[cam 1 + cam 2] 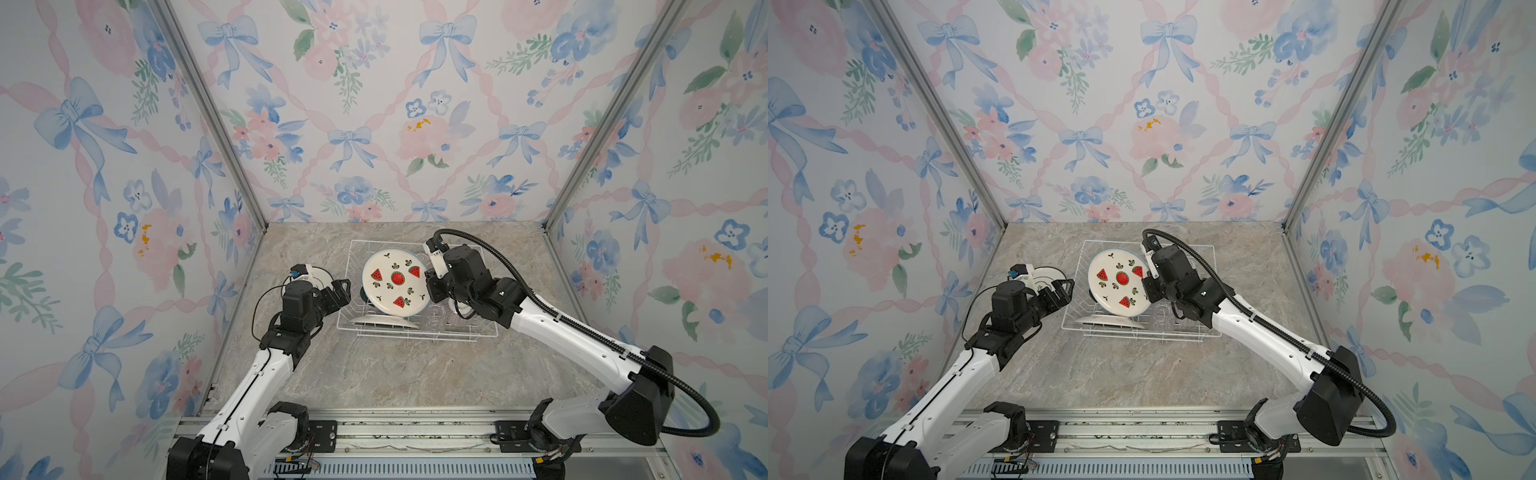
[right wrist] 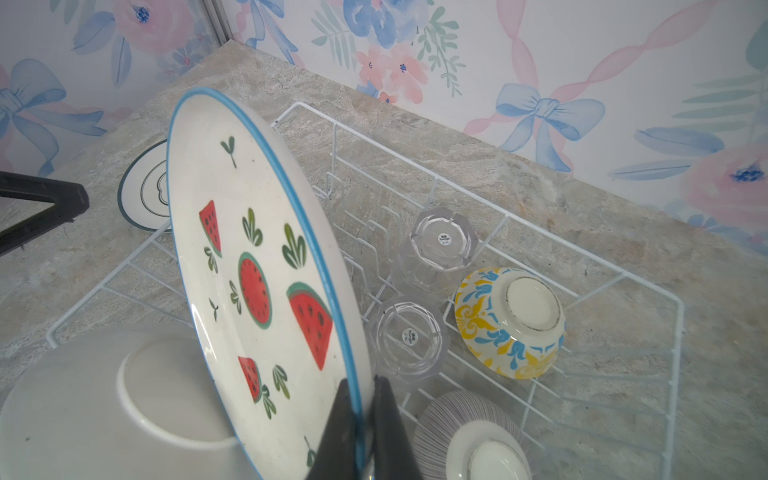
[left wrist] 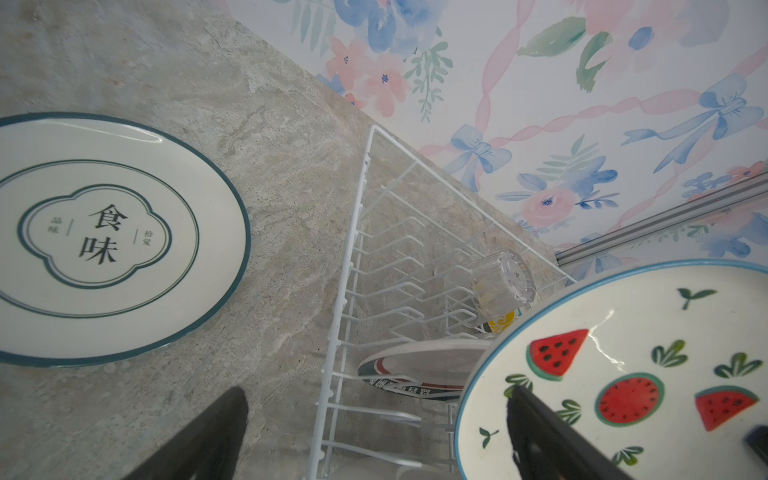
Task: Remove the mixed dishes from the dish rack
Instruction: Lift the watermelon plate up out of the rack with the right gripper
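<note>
R arm reaches low across dish rack, R claw pinched on rim of watermelon plate, which is tilted on edge over rack's left half; L arm bent, L claw spread wide, empty, just beside rack's left wall; striped bowl in rack cut off by frame edge.

Floral wallpaper — pink ribbons, blue bows — covers three walls around a grey marbled tabletop, with metal corner strips.
</note>
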Tool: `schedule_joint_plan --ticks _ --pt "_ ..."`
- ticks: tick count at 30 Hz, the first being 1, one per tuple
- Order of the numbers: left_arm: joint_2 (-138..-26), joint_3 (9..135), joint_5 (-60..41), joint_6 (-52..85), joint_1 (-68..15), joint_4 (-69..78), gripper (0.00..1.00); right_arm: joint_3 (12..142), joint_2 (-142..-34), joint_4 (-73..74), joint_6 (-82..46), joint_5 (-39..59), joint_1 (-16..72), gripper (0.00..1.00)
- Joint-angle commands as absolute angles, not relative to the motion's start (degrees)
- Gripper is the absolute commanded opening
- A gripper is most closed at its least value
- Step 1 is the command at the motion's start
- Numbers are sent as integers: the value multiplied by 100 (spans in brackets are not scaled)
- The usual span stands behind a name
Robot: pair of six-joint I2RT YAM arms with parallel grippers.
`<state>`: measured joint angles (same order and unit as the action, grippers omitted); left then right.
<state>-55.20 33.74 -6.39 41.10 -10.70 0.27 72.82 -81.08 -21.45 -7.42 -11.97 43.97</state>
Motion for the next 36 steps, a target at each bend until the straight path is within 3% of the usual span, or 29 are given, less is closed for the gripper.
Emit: schedule_joint_plan --ticks 1,21,36 --pt "-5555 3594 -599 4035 -1127 123 98 7365 -7866 -1582 -1117 -1279 4217 0" --pt "-5851 3891 -622 4036 -1372 255 98 7374 -7885 -1505 -1550 -980 3870 0" --pt "-6604 4416 -1222 4130 -1673 746 98 7460 -7993 -1434 -1862 -586 3623 0"
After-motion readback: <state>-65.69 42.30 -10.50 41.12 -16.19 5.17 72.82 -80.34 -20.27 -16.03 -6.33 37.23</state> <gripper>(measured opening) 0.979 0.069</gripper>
